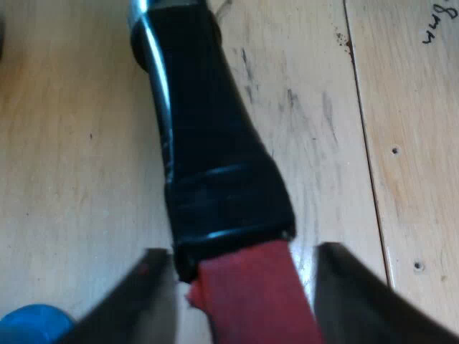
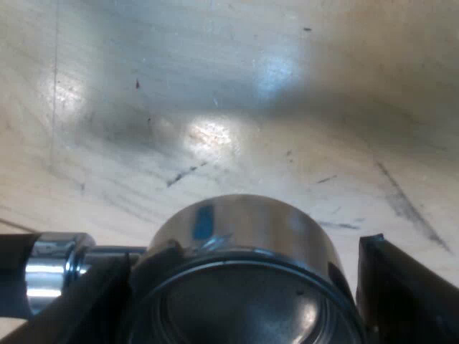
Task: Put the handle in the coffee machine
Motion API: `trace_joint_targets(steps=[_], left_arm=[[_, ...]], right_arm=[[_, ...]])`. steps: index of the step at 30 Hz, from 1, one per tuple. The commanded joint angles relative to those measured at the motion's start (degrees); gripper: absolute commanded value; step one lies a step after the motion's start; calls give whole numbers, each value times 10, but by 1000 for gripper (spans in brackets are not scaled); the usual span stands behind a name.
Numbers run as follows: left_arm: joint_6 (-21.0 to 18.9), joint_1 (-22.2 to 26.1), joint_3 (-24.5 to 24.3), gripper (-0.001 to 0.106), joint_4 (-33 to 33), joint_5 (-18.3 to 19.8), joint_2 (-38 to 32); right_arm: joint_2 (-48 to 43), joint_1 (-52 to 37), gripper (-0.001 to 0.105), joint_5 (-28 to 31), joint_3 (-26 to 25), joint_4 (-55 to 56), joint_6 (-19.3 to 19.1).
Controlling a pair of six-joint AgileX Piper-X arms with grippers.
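Observation:
The metal holder's dark handle (image 1: pixel 208 143) lies over the pale wooden table, and its red end (image 1: pixel 251 301) sits between the fingers of my left gripper (image 1: pixel 244 297). Those fingers stand open, one close to the handle and the other a small gap away from the red end. The holder's round metal basket (image 2: pixel 244 236) lies between the fingers of my right gripper (image 2: pixel 240 294), which press close on both its sides. The chrome neck (image 2: pixel 50 269) that joins basket and handle runs past one right finger (image 2: pixel 72 308).
A blue round object (image 1: pixel 32 326), perhaps the tamper, lies on the wooden table (image 1: pixel 79 143) beside one left finger. Bare scuffed tabletop (image 2: pixel 215 93) with board seams stretches beyond the basket.

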Motion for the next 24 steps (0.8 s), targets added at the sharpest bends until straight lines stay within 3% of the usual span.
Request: trace_joint_targets(steps=[1, 12, 15, 18, 24], left_arm=[[-2, -2, 0, 36, -9, 0, -2], [-24, -2, 0, 33, -18, 22, -2], [-31, -2, 0, 22, -18, 38, -2], [-31, -1, 0, 3, -18, 44, -2], [-34, 5, 0, 0, -17, 73, -2]], right_arm=[[-9, 0, 0, -21, -9, -9, 2], [-9, 0, 0, -21, -9, -8, 15], [-9, 0, 0, -21, -9, -8, 15], [-9, 0, 0, -21, -9, -8, 15], [-9, 0, 0, -14, -9, -9, 15]])
